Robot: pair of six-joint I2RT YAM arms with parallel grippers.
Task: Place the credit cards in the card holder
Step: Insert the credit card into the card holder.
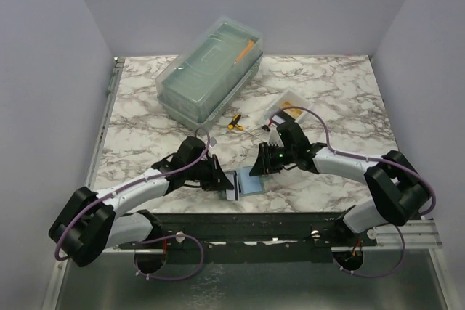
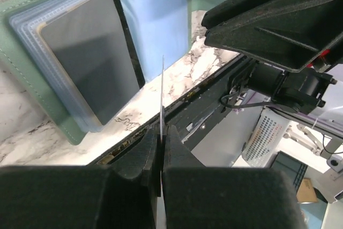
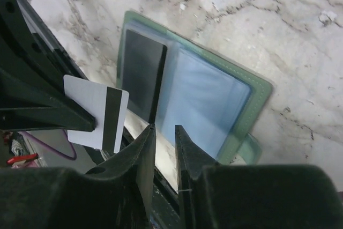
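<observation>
The card holder [image 1: 252,183] lies open near the table's front edge, grey-green with pale blue clear pockets. It also shows in the left wrist view [image 2: 32,63] and the right wrist view [image 3: 206,97]. A black credit card [image 3: 140,73] sits in one panel's pocket and also shows in the left wrist view [image 2: 88,57]. My left gripper [image 2: 162,130] is shut on another credit card [image 2: 162,92], seen edge-on there. That card's pale face with a dark stripe [image 3: 99,113] hangs just off the holder's near edge. My right gripper [image 3: 164,128] hovers over the holder, jaws a narrow gap apart and empty.
A large translucent lidded box [image 1: 211,70] stands at the back left. A yellow-handled small tool [image 1: 234,122] lies mid-table. A small white tray [image 1: 289,109] sits behind the right gripper. The two grippers [image 1: 220,179] [image 1: 263,167] are close together over the holder by the black front rail [image 1: 240,223].
</observation>
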